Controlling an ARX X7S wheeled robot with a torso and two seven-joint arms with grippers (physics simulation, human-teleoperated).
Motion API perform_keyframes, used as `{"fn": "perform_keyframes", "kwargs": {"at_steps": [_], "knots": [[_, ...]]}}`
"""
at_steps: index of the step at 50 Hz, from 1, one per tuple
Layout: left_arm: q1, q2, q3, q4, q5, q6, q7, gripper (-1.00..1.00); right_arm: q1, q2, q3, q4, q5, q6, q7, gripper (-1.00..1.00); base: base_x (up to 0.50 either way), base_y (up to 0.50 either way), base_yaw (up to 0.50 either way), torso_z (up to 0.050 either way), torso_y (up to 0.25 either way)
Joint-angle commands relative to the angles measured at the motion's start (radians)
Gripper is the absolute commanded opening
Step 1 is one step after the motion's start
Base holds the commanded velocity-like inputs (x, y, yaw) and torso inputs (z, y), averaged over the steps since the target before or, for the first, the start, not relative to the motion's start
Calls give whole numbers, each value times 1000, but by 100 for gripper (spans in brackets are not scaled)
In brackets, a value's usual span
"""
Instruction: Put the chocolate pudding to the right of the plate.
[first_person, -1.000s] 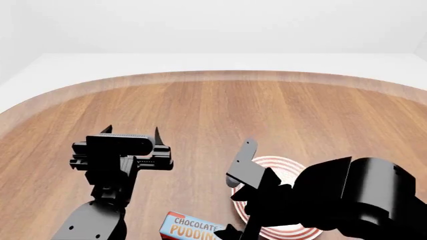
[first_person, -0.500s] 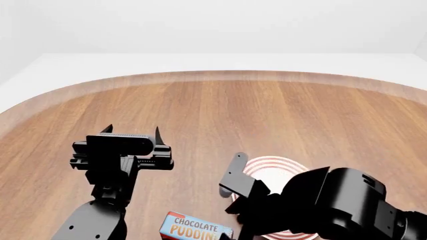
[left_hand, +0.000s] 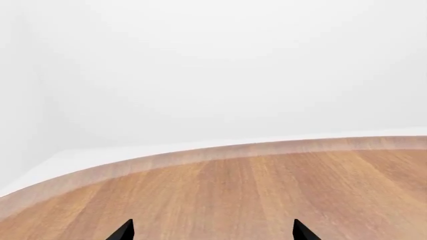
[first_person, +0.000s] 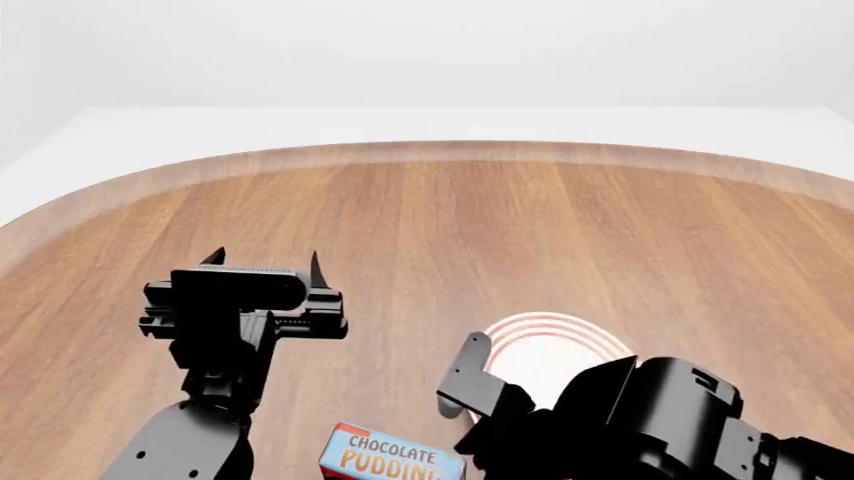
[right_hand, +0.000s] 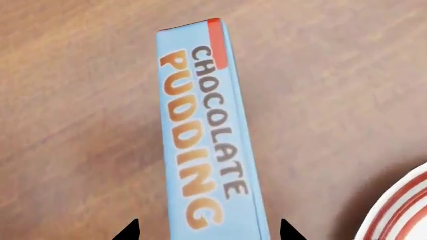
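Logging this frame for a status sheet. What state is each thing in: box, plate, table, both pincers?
chocolate pudding: on the table, left of the plate, ungrasped.
plate: flat on the table, nothing visible on it, partly hidden by the right arm.
table: bearing both.
left pincer: open, holding nothing.
right pincer: open, tips straddling the box.

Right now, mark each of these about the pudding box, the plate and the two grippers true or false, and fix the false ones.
1. The chocolate pudding sits on the plate. False: it rests on the wooden table, beside the plate on its left.
2. The right gripper has a fingertip on either side of the box. True.
3. The left gripper is shut on the box. False: it is open, empty, away from the box.
4. The plate has red rings around its rim. True.
5. The box's lettered top is light blue. True.
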Motion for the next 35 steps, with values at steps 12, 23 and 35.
{"fn": "perform_keyframes", "kwargs": {"at_steps": [12, 23, 35], "knots": [[3, -7, 8, -8, -7, 10, -8, 100, -26, -13, -42, 56, -29, -16, -12, 100, 0, 0, 0, 0, 0], [6, -9, 12, -13, -10, 16, -13, 100, -29, -19, -56, 78, -37, -16, -17, 100, 0, 0, 0, 0, 0], [10, -12, 11, -12, -17, 19, -18, 100, -32, -21, -69, 83, -46, -20, -14, 100, 0, 0, 0, 0, 0]]}}
